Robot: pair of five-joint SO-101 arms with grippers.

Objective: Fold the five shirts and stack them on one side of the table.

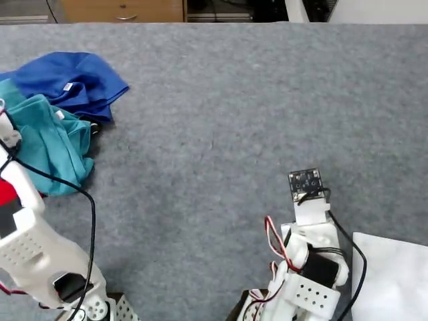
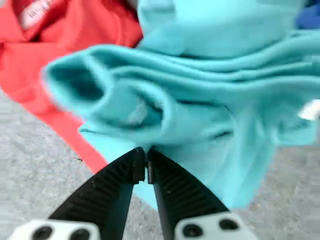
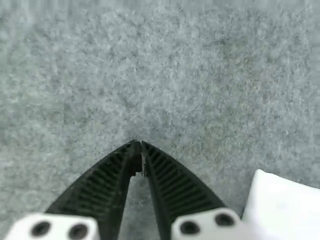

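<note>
Fingers (image 2: 120,187) of left gripper (image 2: 146,166) pressed together, tips right at lower fold of teal shirt (image 2: 210,100). Pinch on cloth? Cannot tell. Red shirt (image 2: 75,45) just beside teal. Right gripper (image 3: 141,156) closed too, empty, over bare grey table (image 3: 175,75), white shirt (image 3: 285,210) near. High view: blue shirt (image 1: 67,80) touching teal one.

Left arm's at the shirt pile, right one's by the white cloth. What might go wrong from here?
The left gripper is shut at the edge of the teal shirt; whether it holds cloth is unclear, so a pull may come away empty. That shirt lies bunched against the red shirt and blue shirt; dragging may pull them along. The right gripper, shut beside the white cloth, might rumple it.
</note>
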